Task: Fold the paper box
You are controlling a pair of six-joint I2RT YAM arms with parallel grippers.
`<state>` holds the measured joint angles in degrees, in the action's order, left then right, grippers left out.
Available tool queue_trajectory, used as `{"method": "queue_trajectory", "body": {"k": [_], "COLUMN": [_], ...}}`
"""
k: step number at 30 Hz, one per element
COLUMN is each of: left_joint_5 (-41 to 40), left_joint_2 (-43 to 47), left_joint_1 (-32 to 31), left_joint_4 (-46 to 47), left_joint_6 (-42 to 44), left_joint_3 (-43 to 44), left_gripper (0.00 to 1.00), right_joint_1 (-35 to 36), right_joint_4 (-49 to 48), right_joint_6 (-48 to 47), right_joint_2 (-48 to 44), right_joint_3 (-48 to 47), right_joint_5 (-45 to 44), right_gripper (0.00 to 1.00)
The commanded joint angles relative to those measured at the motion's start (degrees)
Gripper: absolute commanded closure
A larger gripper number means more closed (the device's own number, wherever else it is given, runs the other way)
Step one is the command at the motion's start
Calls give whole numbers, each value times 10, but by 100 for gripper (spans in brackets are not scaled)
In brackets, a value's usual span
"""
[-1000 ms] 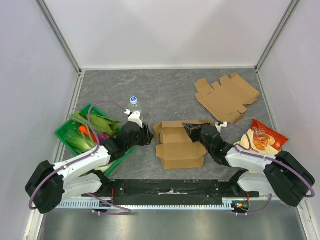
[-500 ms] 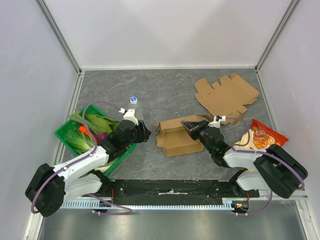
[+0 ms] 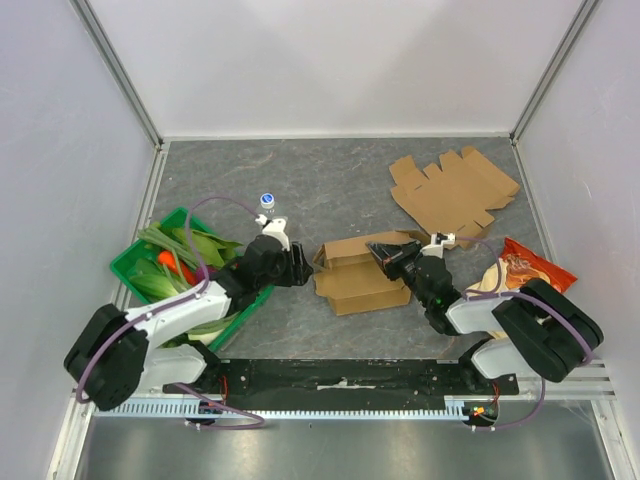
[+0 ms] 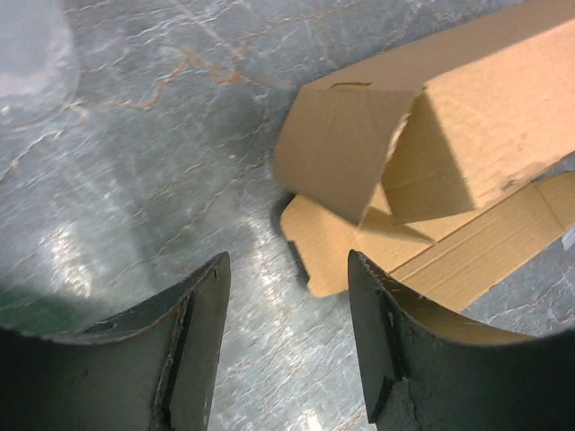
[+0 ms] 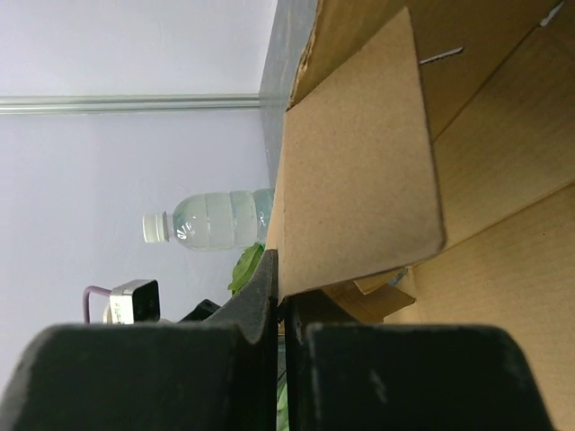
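The grey worktop (image 3: 300,190) carried the half-formed paper box (image 3: 355,290) at its centre, near the arms, with its walls partly raised. The right gripper (image 3: 378,252) was pinched shut on the box's far flap (image 5: 359,197). The left gripper (image 3: 303,268), its jaws apart and empty, sat just left of the box. The sound approach would be for the right to steady its panel while the left took the loose left end flap (image 4: 337,157) squarely and bent it along the crease without dragging the box.

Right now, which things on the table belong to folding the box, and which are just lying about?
Job: paper box, half folded; right fingers, pinching its flap; left fingers, open beside it.
Lying about: flat cardboard blank; water bottle; green basket of vegetables; snack bag.
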<state>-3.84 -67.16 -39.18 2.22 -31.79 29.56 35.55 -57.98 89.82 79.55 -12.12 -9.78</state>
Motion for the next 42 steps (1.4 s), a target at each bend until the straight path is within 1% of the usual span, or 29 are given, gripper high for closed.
{"method": "queue_trajectory", "body": {"k": [1, 3, 4, 9, 12, 13, 15, 18, 19, 20, 22, 25, 26, 28, 30, 35, 37, 42], "left_joint_5": [-17, -51, -55, -33, -15, -17, -21, -26, -28, -31, -30, -55, -60, -61, -55, -47, -49, -106], "left_joint_2": [-58, -75, -91, -129, -143, -142, -134, -93, -81, -56, -41, -46, -53, -76, -90, -107, -110, -131], "left_joint_1": [-24, -31, -32, -40, -49, -56, -69, -72, -72, -71, -72, -71, -72, -72, -72, -76, -79, -109], "left_joint_4": [3, -12, -12, -14, -10, 0, 7, 12, 20, 23, 26, 24, 22, 20, 34, 80, 119, 193], "left_joint_6": [48, 53, 67, 120, 140, 146, 146, 117, 110, 104, 92, 84, 84, 88, 93, 101, 92, 88], "left_joint_3": [76, 103, 111, 153, 164, 164, 157, 119, 104, 81, 67, 62, 72, 82, 88, 81, 73, 52], "left_gripper": [38, 38, 39, 40, 49, 55, 57, 47, 42, 41, 38, 38, 38, 43, 46, 49, 51, 61], "right_joint_1": [-3, -5, -6, -12, -12, -12, -12, -13, -13, -13, -14, -14, -13, -14, -14, -14, -14, -12], "right_joint_4": [-28, -30, -34, -66, -70, -69, -69, -47, -40, -36, -30, -28, -25, -20, -16, -14, -8, 4], "right_joint_6": [40, 56, 61, 97, 106, 109, 110, 99, 98, 95, 94, 95, 96, 96, 94, 98, 98, 104], "right_joint_2": [28, 40, 44, 76, 83, 84, 84, 73, 69, 64, 62, 57, 54, 51, 50, 53, 51, 41], "right_joint_3": [-9, -11, -9, -5, -9, -10, -16, -19, -19, -18, -17, -12, -11, -9, -11, -12, -14, -12], "right_joint_5": [20, 21, 24, 44, 49, 49, 52, 55, 54, 53, 54, 50, 47, 45, 45, 49, 49, 47], "right_gripper": [100, 100, 100, 100, 100, 100, 100, 100, 100, 100, 100, 100, 100, 100, 100, 100, 100, 100]}}
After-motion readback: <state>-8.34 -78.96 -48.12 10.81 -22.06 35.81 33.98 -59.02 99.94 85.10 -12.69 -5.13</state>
